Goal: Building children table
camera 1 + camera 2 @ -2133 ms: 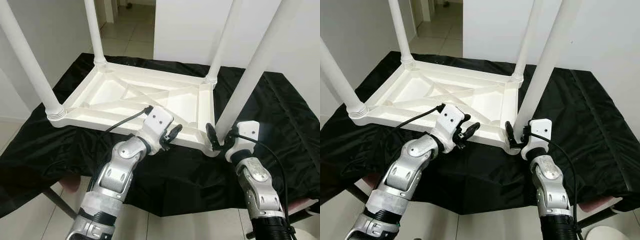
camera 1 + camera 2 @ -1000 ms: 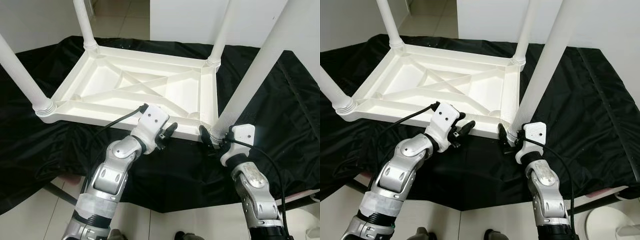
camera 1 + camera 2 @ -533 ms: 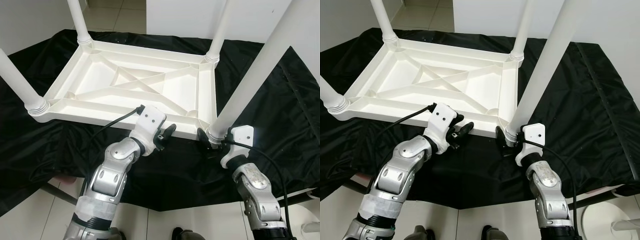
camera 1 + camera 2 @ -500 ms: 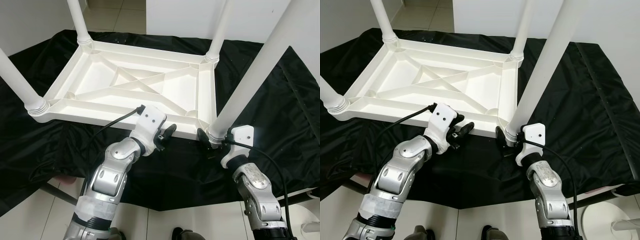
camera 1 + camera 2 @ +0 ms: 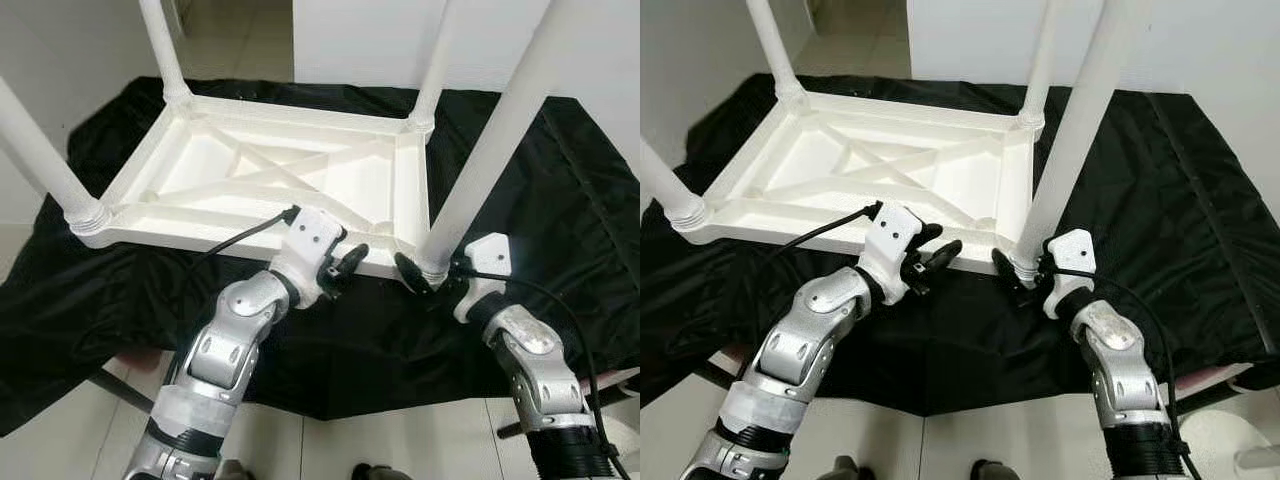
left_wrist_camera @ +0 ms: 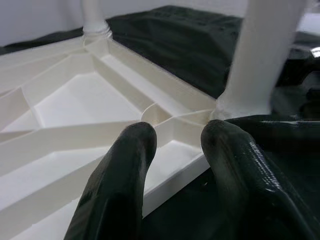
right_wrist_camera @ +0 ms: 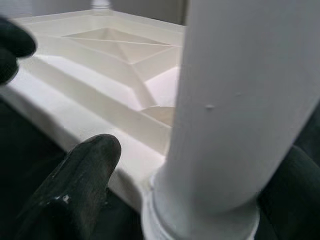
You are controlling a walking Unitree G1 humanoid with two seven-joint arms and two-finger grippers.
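A black cloth (image 5: 560, 200) covers the worktop, draping over its front edge; tiled floor shows beyond the far edge and below the front. On it lies the white table (image 5: 260, 185), upside down, its ribbed underside facing up, occupying the left and middle of the worktop, with cloth bare to the right. Four white legs stand up from its corners: near-right leg (image 5: 490, 140), near-left leg (image 5: 40, 150), far-left leg (image 5: 165, 55) and far-right leg (image 5: 432, 70). The left gripper (image 5: 340, 268) sits at the table's front edge, fingers (image 6: 120, 185) a little apart, straddling the rim just left of the near-right corner; contact with the rim cannot be confirmed. The right gripper (image 5: 1025, 275) is at the base of the near-right leg, fingers spread on either side of the leg's collar; one finger (image 7: 80, 175) lies against the rim beside the collar, and whether the other presses the leg cannot be told. The right wrist view shows the leg between the fingers close up; the eye views show the left gripper just beside it, the two near but apart.
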